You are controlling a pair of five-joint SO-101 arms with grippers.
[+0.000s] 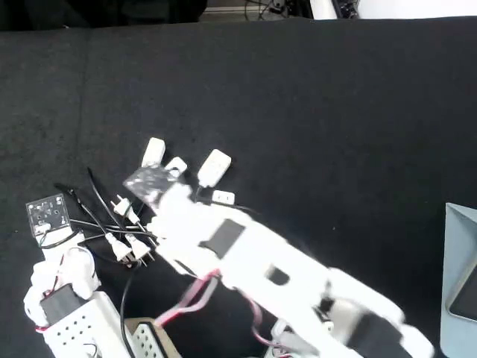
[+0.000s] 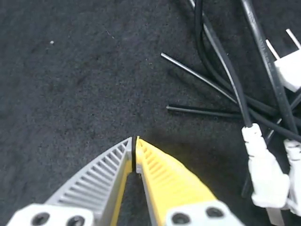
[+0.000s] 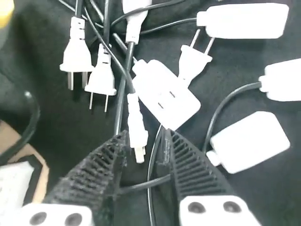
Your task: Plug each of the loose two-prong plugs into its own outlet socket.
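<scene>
White plugs (image 3: pixel 77 52), outlet sockets (image 3: pixel 164 96), black cords (image 3: pixel 123 80)

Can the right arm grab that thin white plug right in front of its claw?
Probably yes: the right gripper is open, its fingers either side of the plug. A black cable also crossing between the fingers might get pinched along with it.

We see left gripper (image 2: pixel 135 143) over black table cover (image 2: pixel 70 84): grey finger (image 2: pixel 101 181) and yellow finger (image 2: pixel 164 174) meet at tips, thin dark slit between them. We note black cables (image 2: pixel 225 70) crossing nearby, apart from gripper; two thin cable ends (image 2: pixel 188 66) poke onto bare cover. White plug (image 2: pixel 265 167) lies near yellow finger, black cable running into it; second white plug (image 2: pixel 294 155) just beside it. Third white plug (image 2: pixel 289 70), two prongs showing, lies among cables
</scene>
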